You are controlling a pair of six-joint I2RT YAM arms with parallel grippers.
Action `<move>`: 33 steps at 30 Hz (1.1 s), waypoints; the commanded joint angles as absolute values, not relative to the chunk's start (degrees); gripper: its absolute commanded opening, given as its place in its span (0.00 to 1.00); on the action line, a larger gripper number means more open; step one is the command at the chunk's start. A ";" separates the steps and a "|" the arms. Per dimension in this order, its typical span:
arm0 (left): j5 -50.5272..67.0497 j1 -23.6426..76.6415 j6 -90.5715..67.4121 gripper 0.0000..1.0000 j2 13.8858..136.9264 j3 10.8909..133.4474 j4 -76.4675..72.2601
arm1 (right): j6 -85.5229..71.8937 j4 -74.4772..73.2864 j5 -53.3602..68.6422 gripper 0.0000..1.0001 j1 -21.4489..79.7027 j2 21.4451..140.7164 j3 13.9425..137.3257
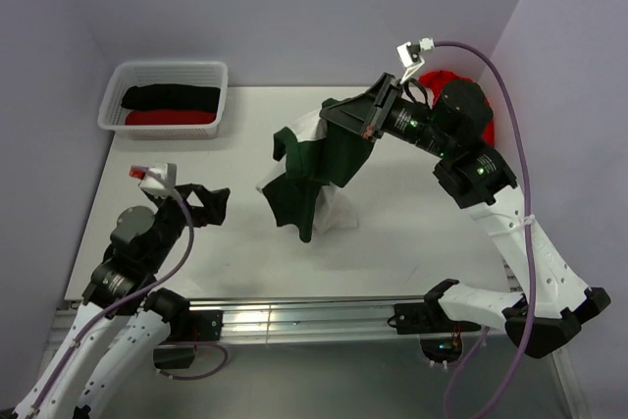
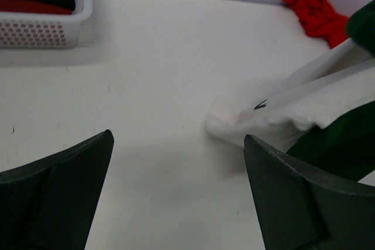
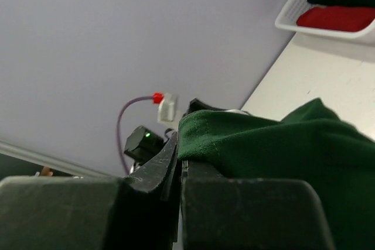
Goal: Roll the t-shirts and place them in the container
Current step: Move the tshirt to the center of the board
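The right tool [image 1: 337,117] is clenched on a green edge of the white-and-green t-shirt [image 1: 316,172], holding it up so that it drapes in a limp bunch, its lower folds resting mid-tabletop [image 1: 422,233]. The left tool [image 1: 209,205] hangs spread wide and empty near it, facing the white hem. The cloth looks light and floppy and is bound to sag; I'd pinch a hem corner or shoulder seam. A red t-shirt [image 1: 446,78] lies crumpled far right, and the basket [image 1: 111,105] stands far left.
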State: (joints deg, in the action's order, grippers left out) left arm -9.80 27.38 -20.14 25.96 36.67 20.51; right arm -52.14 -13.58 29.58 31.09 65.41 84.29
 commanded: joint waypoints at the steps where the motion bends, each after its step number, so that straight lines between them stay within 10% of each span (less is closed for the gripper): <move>1: -3.44 27.51 -17.32 1.00 20.06 35.96 14.52 | -51.49 -9.06 26.36 0.00 31.11 61.79 83.42; 13: 23.54 27.68 -18.45 1.00 27.42 34.45 7.39 | -56.68 -2.03 27.86 0.00 31.90 61.35 75.94; 33: 20.32 32.85 -27.51 0.99 40.24 36.20 -2.81 | -60.99 1.39 29.18 0.00 32.61 61.88 74.97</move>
